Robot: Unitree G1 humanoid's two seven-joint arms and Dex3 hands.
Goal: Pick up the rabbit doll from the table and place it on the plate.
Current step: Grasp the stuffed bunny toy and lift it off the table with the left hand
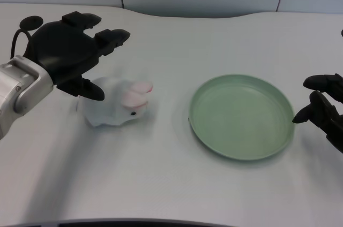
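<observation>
Green plate [242,154] and white rabbit doll [115,108] are seen on the counter [161,184].
Left robot hand [75,53] is spread wide over the doll's back, likely poised for grasping; nothing is held.

white table [225,39] carries a rabbit doll [119,103] and, well apart, a green plate [241,117].

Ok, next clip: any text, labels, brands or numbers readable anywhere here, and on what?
None: no readable text in this view.
The rabbit doll shows only pink ears and a dark eye, no tag.
The green plate is plain.
The left hand and white table carry no visible markings.
</observation>
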